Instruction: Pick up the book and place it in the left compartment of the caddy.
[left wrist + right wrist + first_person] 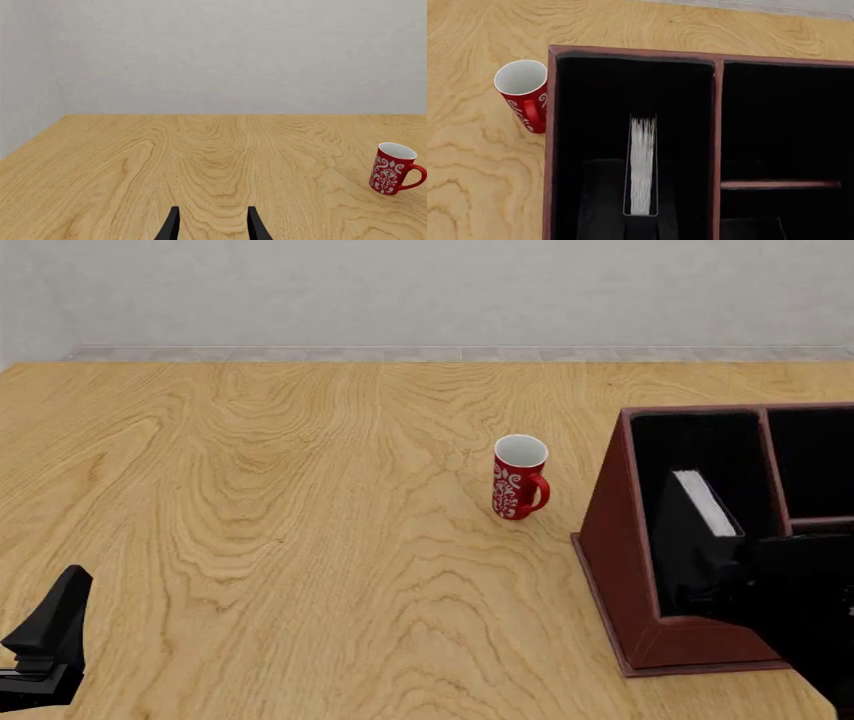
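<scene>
The dark red-brown caddy stands at the table's right side. The black book stands upright inside the left compartment, its grey-white page edges facing up. From the front, the book leans slightly within that long section. My right gripper reaches down into the compartment, its dark fingers lying against both covers of the book. It shows from the front as a black mass over the caddy's near end. My left gripper hovers open over bare wood at the front left, far from the caddy.
A red mug with a white pattern stands upright just left of the caddy, also visible in the wrist views. The caddy's right half is split into smaller sections. A grey wall runs behind the table's far edge.
</scene>
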Controlling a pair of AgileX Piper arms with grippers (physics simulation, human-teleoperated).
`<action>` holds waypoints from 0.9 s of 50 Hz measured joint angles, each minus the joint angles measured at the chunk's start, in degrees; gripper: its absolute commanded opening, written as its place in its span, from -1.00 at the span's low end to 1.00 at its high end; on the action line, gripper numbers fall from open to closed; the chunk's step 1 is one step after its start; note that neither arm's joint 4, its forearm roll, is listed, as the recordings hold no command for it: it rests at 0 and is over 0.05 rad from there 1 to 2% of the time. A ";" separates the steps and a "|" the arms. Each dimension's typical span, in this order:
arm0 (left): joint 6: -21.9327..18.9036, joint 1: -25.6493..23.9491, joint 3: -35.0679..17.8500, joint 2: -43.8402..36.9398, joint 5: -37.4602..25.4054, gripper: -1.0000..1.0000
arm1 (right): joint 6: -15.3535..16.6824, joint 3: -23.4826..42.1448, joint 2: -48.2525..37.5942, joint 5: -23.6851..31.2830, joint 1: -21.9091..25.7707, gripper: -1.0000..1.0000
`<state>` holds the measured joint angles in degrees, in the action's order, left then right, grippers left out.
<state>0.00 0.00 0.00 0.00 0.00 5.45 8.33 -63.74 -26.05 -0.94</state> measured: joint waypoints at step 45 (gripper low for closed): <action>0.00 0.00 0.00 0.00 0.00 1.00 | -0.25 -0.11 -2.27 -2.41 -0.09 1.00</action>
<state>0.00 0.00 0.00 0.00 0.00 5.20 8.22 -66.01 -28.46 -1.03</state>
